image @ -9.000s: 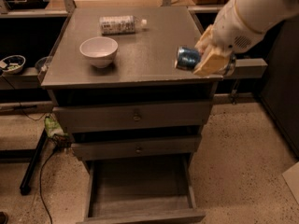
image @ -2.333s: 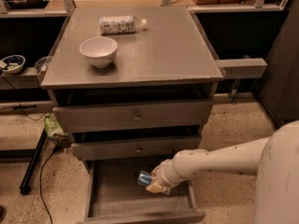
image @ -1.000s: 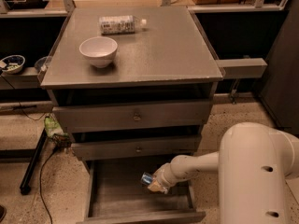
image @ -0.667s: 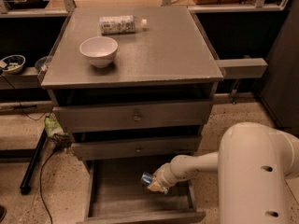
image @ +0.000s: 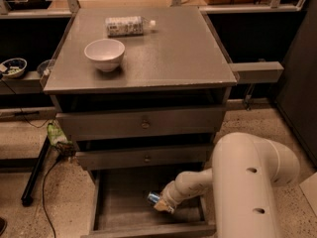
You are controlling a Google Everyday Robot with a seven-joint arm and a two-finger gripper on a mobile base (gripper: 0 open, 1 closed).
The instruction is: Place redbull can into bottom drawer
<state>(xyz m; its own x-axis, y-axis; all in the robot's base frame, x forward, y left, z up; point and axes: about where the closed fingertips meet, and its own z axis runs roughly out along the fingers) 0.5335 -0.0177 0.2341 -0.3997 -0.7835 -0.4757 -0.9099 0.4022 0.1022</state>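
A: The slim blue-and-silver redbull can (image: 154, 198) is clamped in the cream gripper (image: 162, 205), low inside the open grey bottom drawer (image: 119, 213).

B: It is held close to the floor, presumably so little drop is risked on release.

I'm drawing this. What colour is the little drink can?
The slim metal can, held by the gripper in the drawer, is blue and silver; camera view.

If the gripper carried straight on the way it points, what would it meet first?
The gripper, inside the bottom drawer holding the can, would probably meet the drawer's floor first; depth is unclear.
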